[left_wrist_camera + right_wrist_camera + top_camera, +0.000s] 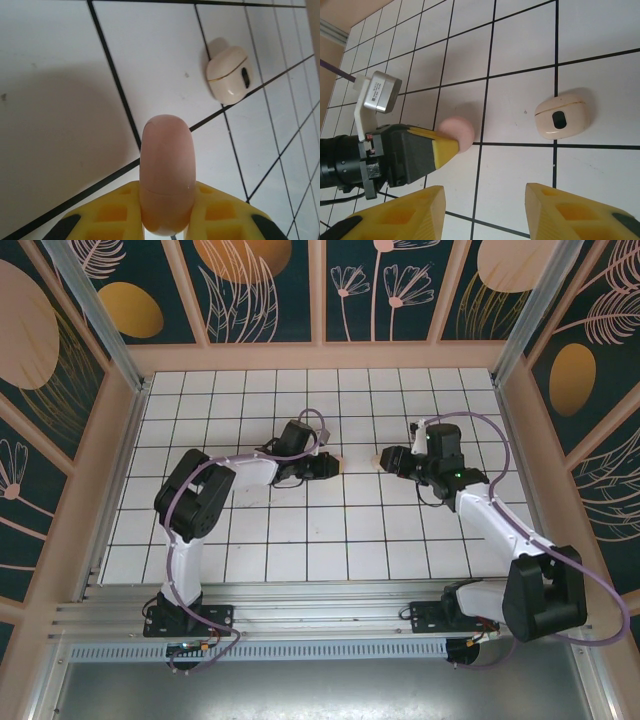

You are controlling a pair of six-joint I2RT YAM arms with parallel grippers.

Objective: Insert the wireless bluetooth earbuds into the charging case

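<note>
- The table (250, 540) is white with a black grid, and dark green walls with a plant pattern stand around it.
- The left arm (195, 505) bends in from the left side. The right arm (500, 530) bends in from the right side. Their ends face each other near the middle of the table.
- The right gripper (485, 192) has its yellow fingers (560, 210) about half open, with nothing between them. From above, it (385, 460) points to the left, toward the other gripper.
- The left gripper (165, 200) is pressed together on the pink case (166, 170), one yellow finger (110, 212) on each side of its near end.
- In the right wrist view, the left gripper (447, 145) comes in from the left and the case (459, 131) sticks out past its tips, over a grid line. A soft shadow lies on the table beside it. I cannot tell if the case touches the table.
- The case is rounded and smooth. A thin seam runs across it near the fingers, and it looks closed.
- A cream shell (563, 119) lies flat on the table, apart from the case and ahead of the right fingers. It has a thin seam and a dark oval spot, and it is closed. In the left wrist view it (230, 74) lies beyond the case, up and to the right, just beside a crossing of grid lines.
</note>
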